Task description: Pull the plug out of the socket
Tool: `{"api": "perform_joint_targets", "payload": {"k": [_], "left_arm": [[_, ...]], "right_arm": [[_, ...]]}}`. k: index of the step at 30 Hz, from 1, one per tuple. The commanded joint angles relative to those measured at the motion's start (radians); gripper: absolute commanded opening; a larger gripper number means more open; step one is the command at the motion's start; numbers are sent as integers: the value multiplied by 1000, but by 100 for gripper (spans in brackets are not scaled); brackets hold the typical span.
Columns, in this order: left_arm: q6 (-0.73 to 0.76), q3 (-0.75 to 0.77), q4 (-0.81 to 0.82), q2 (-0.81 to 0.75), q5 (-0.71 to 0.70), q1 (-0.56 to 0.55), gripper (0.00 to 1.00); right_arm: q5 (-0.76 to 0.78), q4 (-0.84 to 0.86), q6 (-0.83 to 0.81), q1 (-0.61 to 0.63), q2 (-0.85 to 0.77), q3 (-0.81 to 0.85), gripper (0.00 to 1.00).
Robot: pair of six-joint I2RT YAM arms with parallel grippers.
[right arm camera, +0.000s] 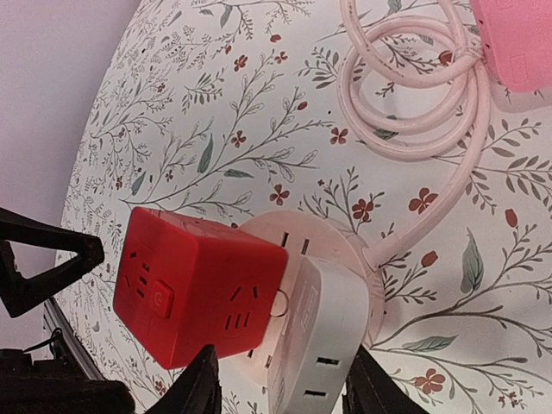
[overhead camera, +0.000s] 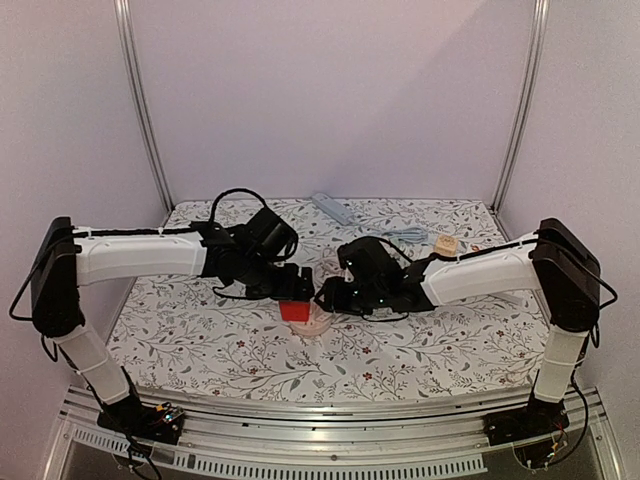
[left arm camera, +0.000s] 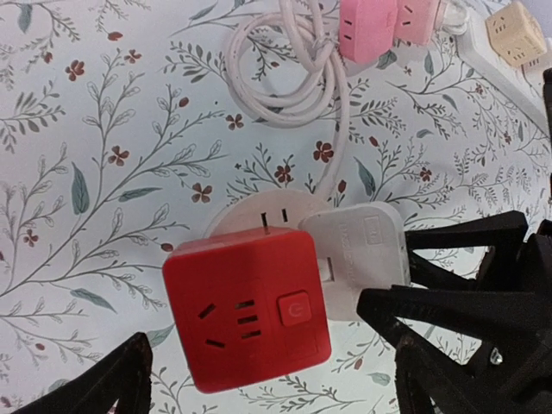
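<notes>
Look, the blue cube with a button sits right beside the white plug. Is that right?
Not quite: it is a red cube, not a blue one. It does have a button, and it does sit right beside the white plug. The left wrist view shows this clearly.

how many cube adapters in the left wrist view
3: red cube beside the white adapter, pink cube at the top edge beside the coiled cord, beige cube top right. Others may be hidden.

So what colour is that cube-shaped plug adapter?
The cube adapter is bright red; the left wrist view shows it best.
</notes>
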Motion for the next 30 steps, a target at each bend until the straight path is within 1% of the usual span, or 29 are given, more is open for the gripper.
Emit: {"api": "perform_joint_targets", "payload": {"k": [1, 5, 7, 10, 13, 18, 23, 24, 27, 28, 30], "left_arm": [[98, 4, -50, -49, 69, 54, 96], [226, 57, -104, -17, 231, 115, 96], [275, 85, -124, 2, 280, 144, 96], [334, 113, -133, 18, 309, 165, 95], [362, 98, -113, 24, 308, 168, 92], [362, 39, -69, 33, 381, 198, 84], [367, 33, -74, 40, 399, 209, 78], [361, 32, -75, 48, 400, 211, 75], [333, 18, -64, 85, 419, 221, 61], [325, 19, -65, 100, 439, 226, 58], [318, 24, -61, 114, 461, 230, 57]], "right_arm": [[70, -82, -22, 18, 19, 30, 47], [96, -135, -24, 24, 32, 54, 47], [107, -152, -27, 27, 39, 66, 47], [114, -164, -21, 32, 49, 77, 46], [124, -167, -9, 39, 55, 84, 46], [129, -179, 0, 44, 74, 120, 45], [129, -190, -5, 48, 90, 147, 44], [130, -192, -6, 49, 93, 153, 44], [143, -209, -7, 50, 110, 173, 43], [149, -215, -8, 51, 115, 176, 43], [158, -223, -10, 52, 123, 179, 43]]}}
